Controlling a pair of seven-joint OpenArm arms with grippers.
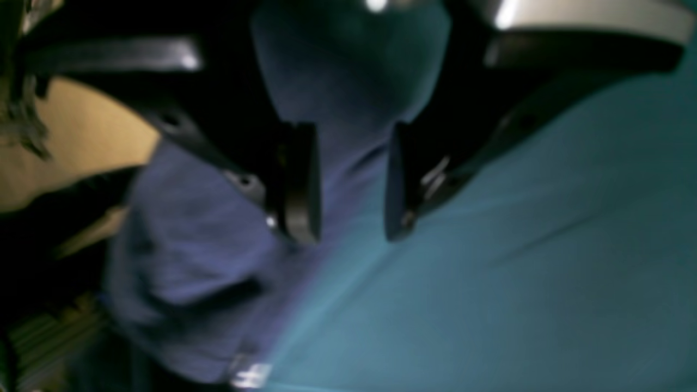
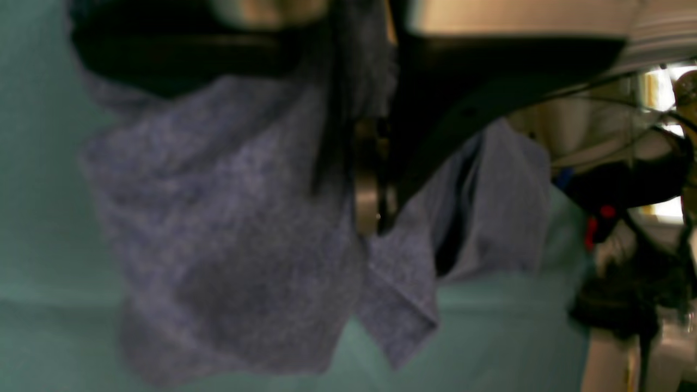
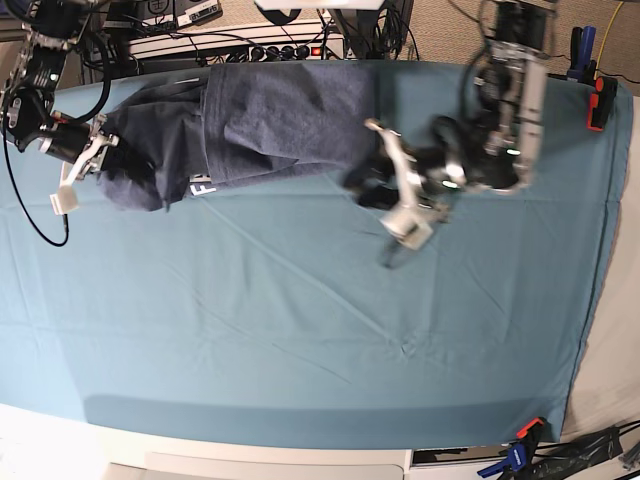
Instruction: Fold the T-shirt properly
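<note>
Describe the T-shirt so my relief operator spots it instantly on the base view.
Start from the teal table cloth that covers the whole table, then look along its far edge, left of centre. The T-shirt lies bunched there, one end pinched in the right pincer. It is the only dark blue-grey fabric, with white lettering on one fold.

Left pincer (image 1: 351, 185) open, above T-shirt (image 1: 196, 245) edge on cloth (image 1: 517, 272).

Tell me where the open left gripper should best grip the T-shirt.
Probably the hem edge nearest the left gripper, approached from the bare cloth side: the T-shirt lies flat there with a free edge, while the right gripper pinches its opposite end.
</note>
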